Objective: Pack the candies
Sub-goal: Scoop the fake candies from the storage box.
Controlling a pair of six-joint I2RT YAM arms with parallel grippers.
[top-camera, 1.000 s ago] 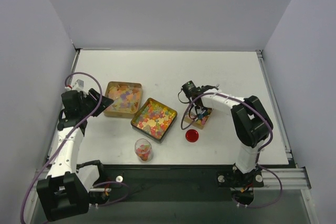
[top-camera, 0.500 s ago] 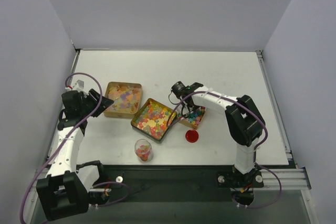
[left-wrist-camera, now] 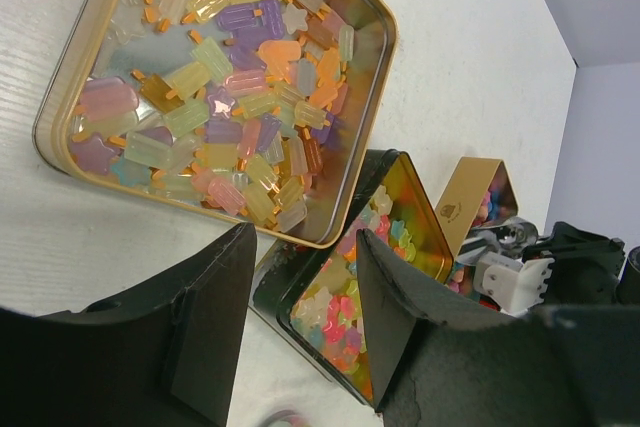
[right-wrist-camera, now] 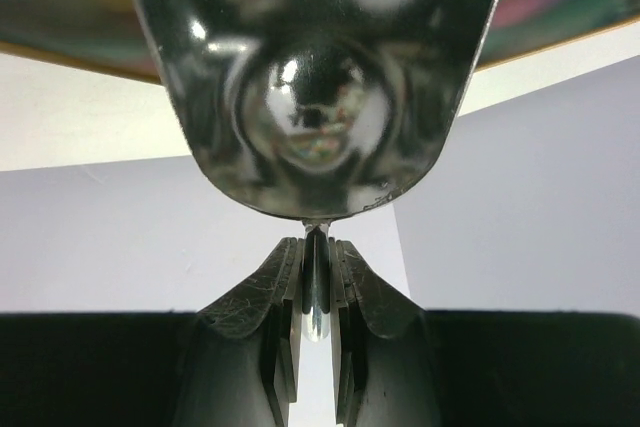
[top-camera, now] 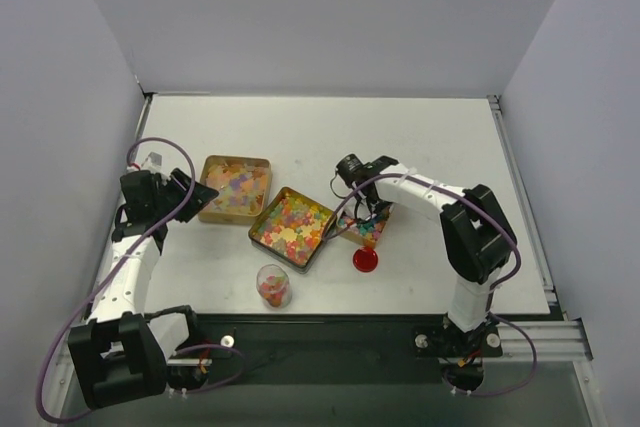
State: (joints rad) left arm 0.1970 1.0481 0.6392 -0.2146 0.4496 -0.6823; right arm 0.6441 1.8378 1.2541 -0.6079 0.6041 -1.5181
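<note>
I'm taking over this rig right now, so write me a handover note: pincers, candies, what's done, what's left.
Left pincer: open, empty, by the left tin.
Right pincer: shut on a metal scoop, by the small tin.
Candies: in the left tin, middle tin and small tin. Red lid lies loose.
Done: some candies in the clear cup.
Left: probably more scooping into it.
</note>
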